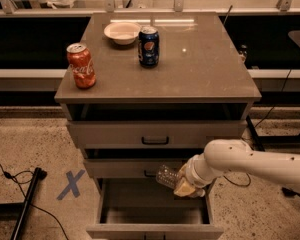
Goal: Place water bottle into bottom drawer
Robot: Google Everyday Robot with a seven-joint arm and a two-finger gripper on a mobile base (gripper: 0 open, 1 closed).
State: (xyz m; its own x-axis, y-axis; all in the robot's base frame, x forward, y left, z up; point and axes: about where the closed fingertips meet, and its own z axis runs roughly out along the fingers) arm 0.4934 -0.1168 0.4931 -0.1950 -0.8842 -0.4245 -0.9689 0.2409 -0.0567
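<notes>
The water bottle (167,177) is a clear crinkled plastic bottle, lying nearly level in my gripper (184,185), which is shut on its right end. The gripper holds it just above the right side of the open bottom drawer (152,219), in front of the middle drawer. The white arm reaches in from the right. The bottom drawer is pulled out and shows a plain grey interior.
On the cabinet top stand a red soda can (81,66), a blue soda can (149,46) and a white bowl (122,32). The top drawer (155,134) is partly open. A blue X mark (71,184) and a black pole (26,204) are on the floor at left.
</notes>
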